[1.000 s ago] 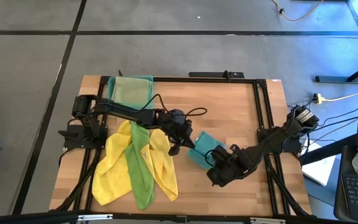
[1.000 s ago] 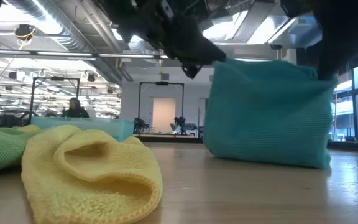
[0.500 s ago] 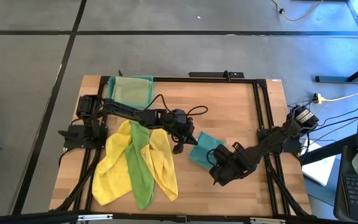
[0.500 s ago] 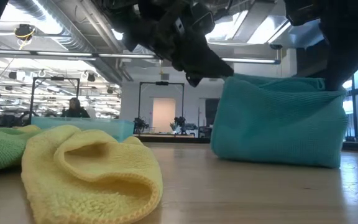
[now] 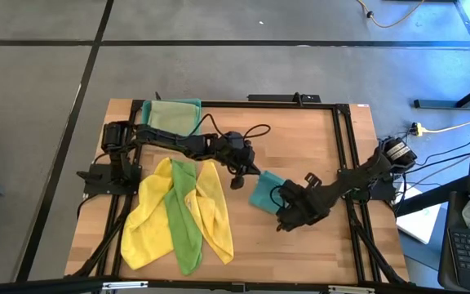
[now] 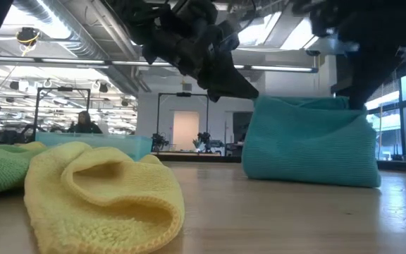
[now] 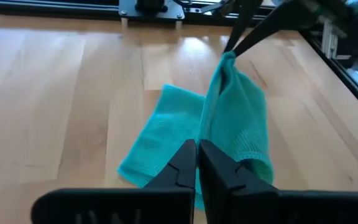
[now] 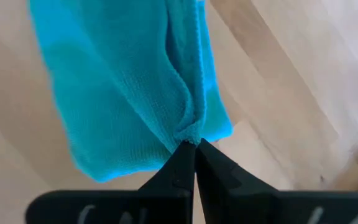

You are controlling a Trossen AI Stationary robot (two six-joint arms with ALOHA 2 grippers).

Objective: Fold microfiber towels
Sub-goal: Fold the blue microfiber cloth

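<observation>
Wooden table top (image 5: 300, 131) inside a black frame carries all the work; a large workshop shows behind it in the low view. At the far left corner a teal tray (image 5: 171, 117) holds a pale olive-green towel (image 5: 170, 121). Just in front of it lie two yellow towels (image 5: 147, 214) with a bright green towel (image 5: 184, 219) draped between them, all unfolded.

Centre: the left gripper (image 5: 237, 181) hangs beside the teal towel (image 5: 264, 193), its fingers pressed together and, by the left wrist view, holding a corner of the towel's lifted edge. The teal towel sits right of centre, partly folded, its lower part on the wood and one edge lifted.

Right: the right gripper (image 5: 285, 222) is clamped on that lifted edge (image 8: 188, 138).

Judgement: the fold is under way. To finish it well, carry the pinched edge across until it lines up with the opposite edge, lower it flat, and release only on contact.
</observation>
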